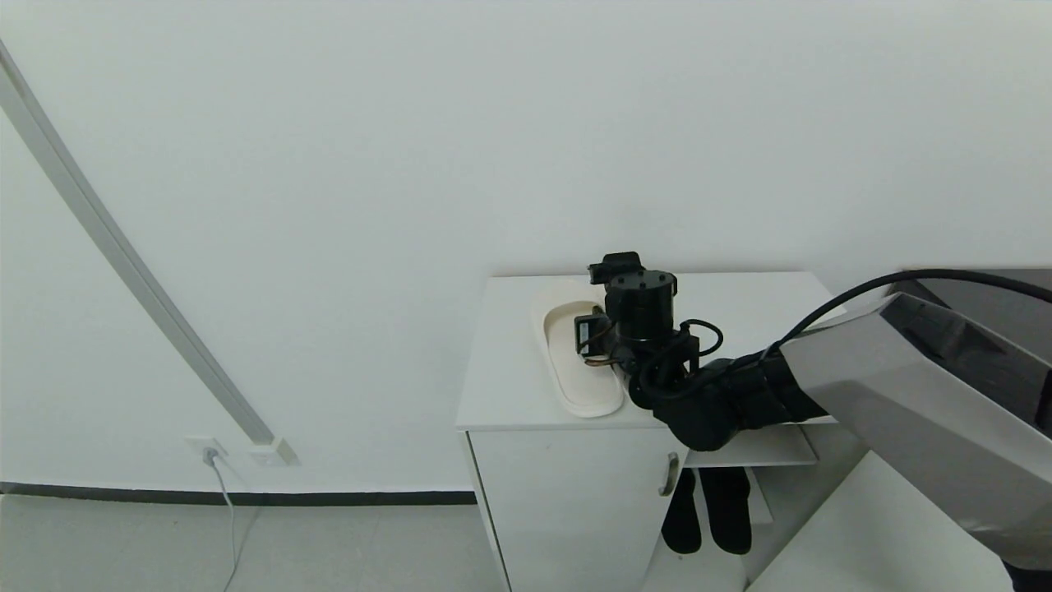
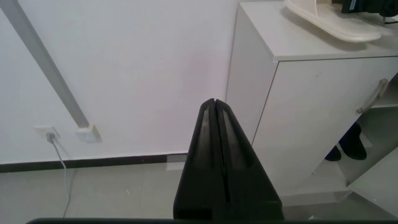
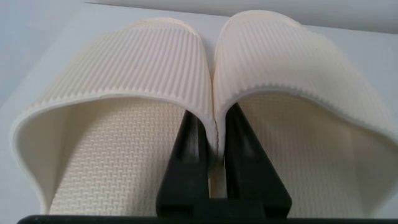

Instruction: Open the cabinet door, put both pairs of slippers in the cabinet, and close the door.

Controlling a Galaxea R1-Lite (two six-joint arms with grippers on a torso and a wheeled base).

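From the head we look forward and down at the cabinet from some way off. Our left wrist camera sits lower, facing its side and front. Our right wrist camera looks from very near at the cream slippers on its top, which all three views share.

Slippers atop cabinet, black pair seemingly inside

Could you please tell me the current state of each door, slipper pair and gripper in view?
Right door: open, swung outward.
Left door: closed.
Black slippers: inside the cabinet, under its shelf.
Cream slippers: side by side on the cabinet top, gripped.
Right gripper: shut on the cream slippers' adjoining inner edges.
Left gripper: shut, holding nothing.
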